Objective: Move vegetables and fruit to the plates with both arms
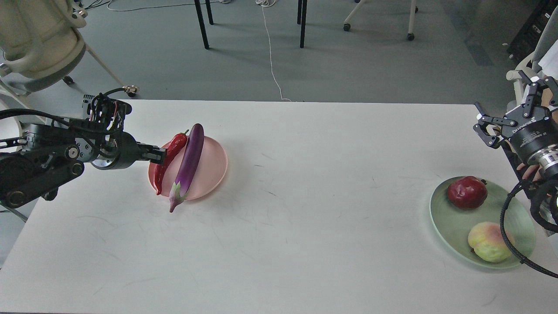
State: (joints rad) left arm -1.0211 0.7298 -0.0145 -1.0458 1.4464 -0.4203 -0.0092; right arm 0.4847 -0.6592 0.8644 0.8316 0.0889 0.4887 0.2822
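Observation:
The purple eggplant [189, 159] lies slantwise across the pale pink plate [213, 163], its calyx end over the front rim. The red chili pepper [168, 159] lies along the plate's left rim, left of the eggplant. My left gripper [160, 154] reaches in from the left and is opening at the chili's stem-end part. The mint green plate [453, 226] at the right holds the dark red pomegranate [467, 192] and the yellow-green peach [488, 247]. My right gripper [506, 104] is open and empty, raised behind that plate near the table's right edge.
The white table [305, 218] spans the view, with bare surface between the two plates. Beyond its far edge are a pale office chair [39, 43], dark table legs [201, 24] and a white cable [271, 52] on the floor.

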